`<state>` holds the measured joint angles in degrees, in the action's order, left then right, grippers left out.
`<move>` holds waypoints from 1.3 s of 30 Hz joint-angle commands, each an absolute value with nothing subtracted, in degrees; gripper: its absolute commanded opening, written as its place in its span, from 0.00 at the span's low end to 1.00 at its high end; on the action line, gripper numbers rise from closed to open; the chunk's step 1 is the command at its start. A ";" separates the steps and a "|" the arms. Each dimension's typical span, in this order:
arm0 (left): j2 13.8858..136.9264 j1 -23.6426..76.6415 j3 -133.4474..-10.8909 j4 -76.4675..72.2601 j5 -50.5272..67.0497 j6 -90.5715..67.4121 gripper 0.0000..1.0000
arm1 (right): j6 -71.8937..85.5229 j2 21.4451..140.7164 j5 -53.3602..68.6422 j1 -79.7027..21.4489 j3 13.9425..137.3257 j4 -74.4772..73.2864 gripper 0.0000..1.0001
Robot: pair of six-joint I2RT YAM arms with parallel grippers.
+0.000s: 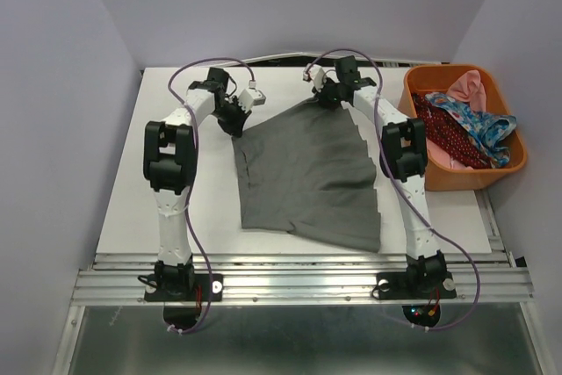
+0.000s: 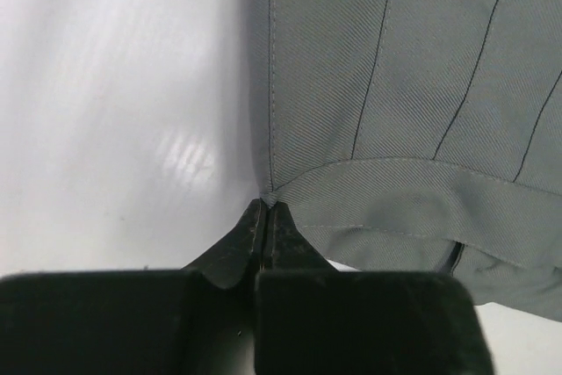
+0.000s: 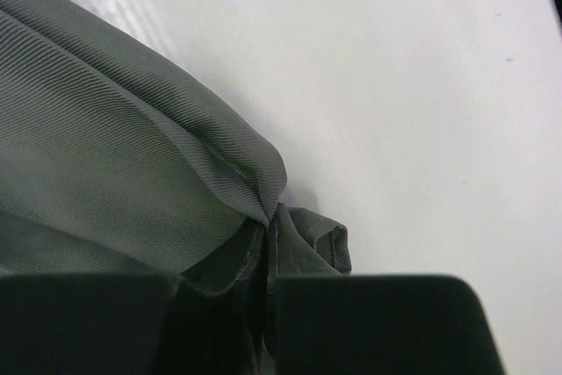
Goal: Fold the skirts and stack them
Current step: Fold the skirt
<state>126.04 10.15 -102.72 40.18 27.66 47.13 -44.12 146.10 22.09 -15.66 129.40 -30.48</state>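
Left of the orange basket [image 1: 457,182], the grey skirt [image 1: 307,173] lies spread flat on the white table [image 1: 127,208]. What looks like its waistband is at the left edge, and the wider hem lies toward the basket.

The left gripper [image 2: 265,208] has its jaws pressed together on the far corner farthest from the basket, pinching only the tip of the seam. The right gripper [image 3: 268,217] is clamped on the far corner nearest the basket, with a small fold of cloth bunched between its fingers.

Holding both ends of one edge probably lets the two arms lift that edge evenly and carry it toward the near side edge without skewing. No fold has been made yet, and no stack has been started.

Inside the basket, the dark red skirt [image 1: 448,133] and the blue flowered skirt [image 1: 481,125] lie crumpled beside a pink cloth [image 1: 470,85], well apart from both grippers and apparently awaiting their turn.
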 commanded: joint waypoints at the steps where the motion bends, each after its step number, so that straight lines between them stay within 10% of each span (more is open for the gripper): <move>1: 124.29 8.26 -106.78 33.95 27.86 41.23 0.00 | -42.19 144.15 15.75 -15.38 133.24 -19.70 0.01; 9: 114.29 7.82 -102.60 28.22 25.84 39.19 0.00 | -42.01 134.85 13.97 -15.38 134.48 -14.94 0.01; 31: 68.93 13.97 -46.34 22.13 20.65 61.24 0.00 | -42.89 86.24 17.22 -21.62 70.97 -38.05 0.01; 39: 74.32 23.72 -38.84 21.54 13.98 56.53 0.00 | -41.31 82.60 14.51 -26.02 52.31 -30.87 0.01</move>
<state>68.29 20.75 -40.95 20.64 21.34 58.85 -42.76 80.42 19.40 -25.45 58.63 -35.66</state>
